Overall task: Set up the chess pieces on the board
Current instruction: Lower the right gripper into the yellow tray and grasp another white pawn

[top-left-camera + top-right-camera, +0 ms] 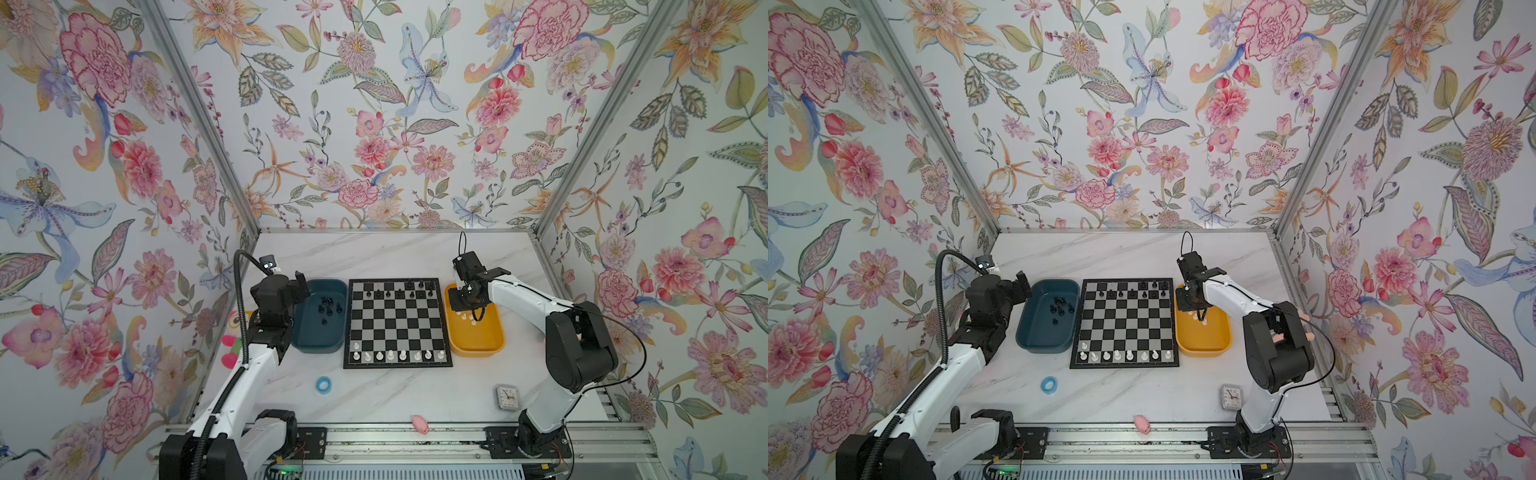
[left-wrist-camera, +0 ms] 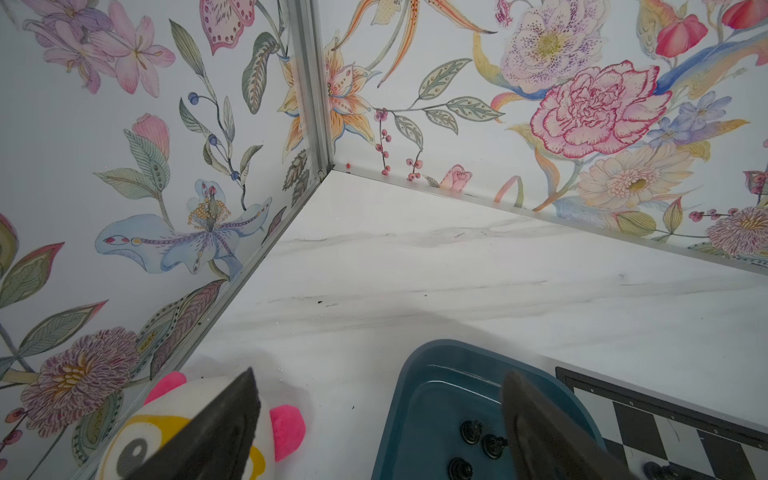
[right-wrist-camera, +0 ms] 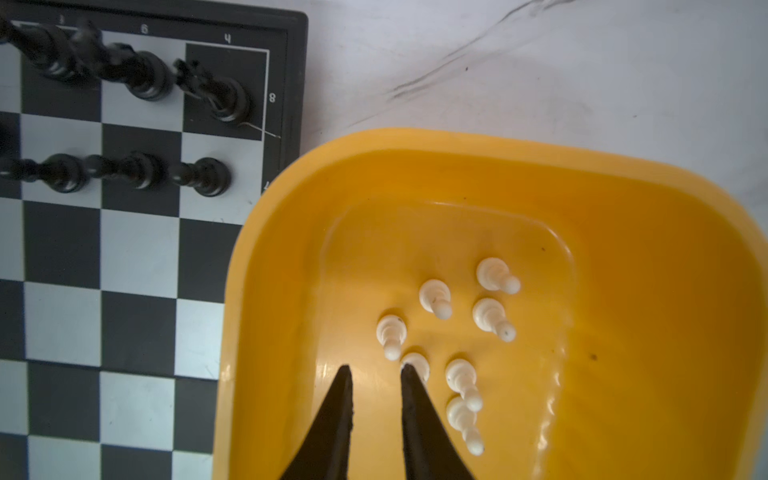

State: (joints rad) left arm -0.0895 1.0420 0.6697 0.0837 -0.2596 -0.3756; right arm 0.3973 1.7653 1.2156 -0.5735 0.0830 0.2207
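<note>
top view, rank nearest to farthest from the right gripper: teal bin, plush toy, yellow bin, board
From the right gripper:
1. yellow bin: directly under the gripper, right of the board.
2. board: centre, beside that bin.
3. teal bin: beyond the board, on its left.
4. plush toy: far left, by the wall.

On the board (image 3: 137, 249), seen from the right wrist, pale marks are printed on the black border. Along one edge a character reads as "6", and the next one toward the corner reads as "4". A fainter mark further along is too blurred to read. On the adjoining edge an "8" stands beside the corner square, and the next mark there is cut off. In both top views the clock (image 1: 507, 397), at four o'clock from the board on the desk (image 1: 374, 399), has numerals too small to read.
</note>
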